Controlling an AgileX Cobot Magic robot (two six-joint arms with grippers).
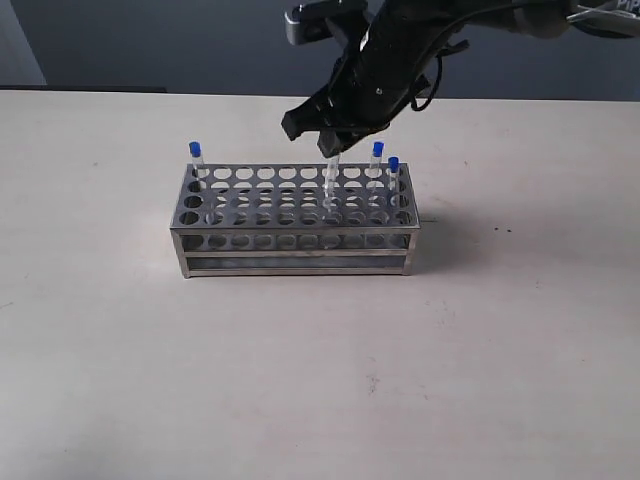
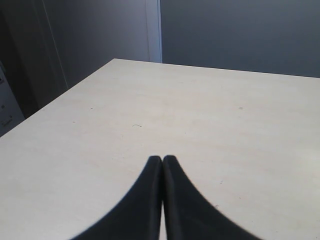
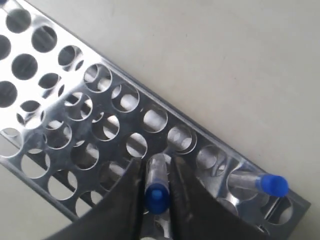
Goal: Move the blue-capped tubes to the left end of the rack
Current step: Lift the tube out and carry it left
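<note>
Right gripper (image 3: 157, 166) clamps thin clear blue-capped tube (image 3: 156, 179) near its cap, in shiny perforated metal rack (image 1: 290, 246); probably light, slick, fragile, so hold gently up top.

A pale beige table (image 1: 300, 380) fills the scene, with a dark grey wall (image 1: 150, 45) along its far edge

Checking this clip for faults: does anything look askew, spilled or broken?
Nothing stands out. The rack sits level, three blue-capped tubes stand in its holes, and the right gripper holds the fourth tube upright.
</note>
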